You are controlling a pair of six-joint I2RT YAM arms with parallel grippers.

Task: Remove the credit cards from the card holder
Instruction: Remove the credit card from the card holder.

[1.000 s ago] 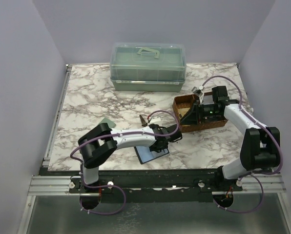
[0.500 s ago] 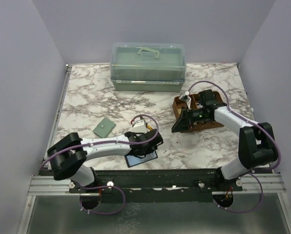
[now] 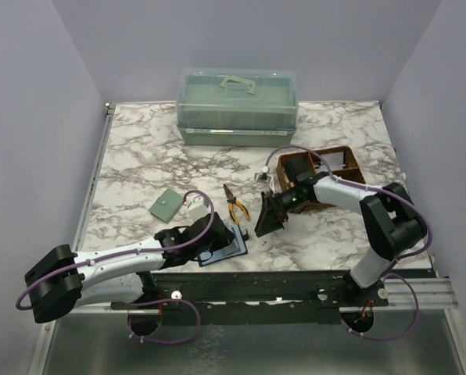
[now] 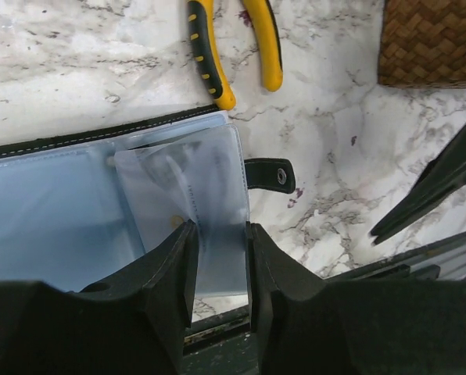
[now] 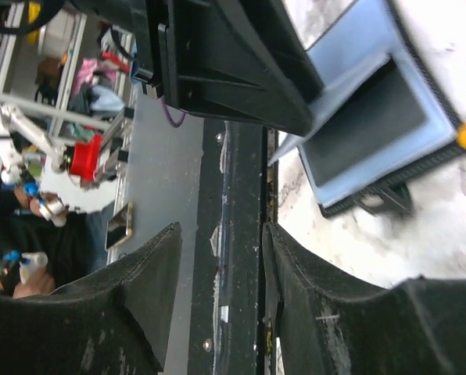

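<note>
The card holder (image 4: 53,211) lay spread open on the marble table (image 4: 335,117) directly beneath your left gripper (image 4: 217,230), blue-grey lining upward, with its snap tab (image 4: 270,175) just to the right of the fingers. You had that gripper's jaws parted only a narrow way, tips at the clear sleeve (image 4: 217,180). The clear sleeve flap was held up between them, though whether the tips pressed on the plastic could not be told. Your right gripper (image 5: 220,234) hung near the holder, jaws about half apart and empty, with the holder ahead of its tips. By my reading the opening was done but the taking-out was not: the remaining credit cards (image 4: 178,195) seemed to sit inside the sleeve, none lay loose on the table, and some cards were already in the brown box at the right. The yellow pliers (image 4: 209,62) lay just beyond your left fingertips
</note>
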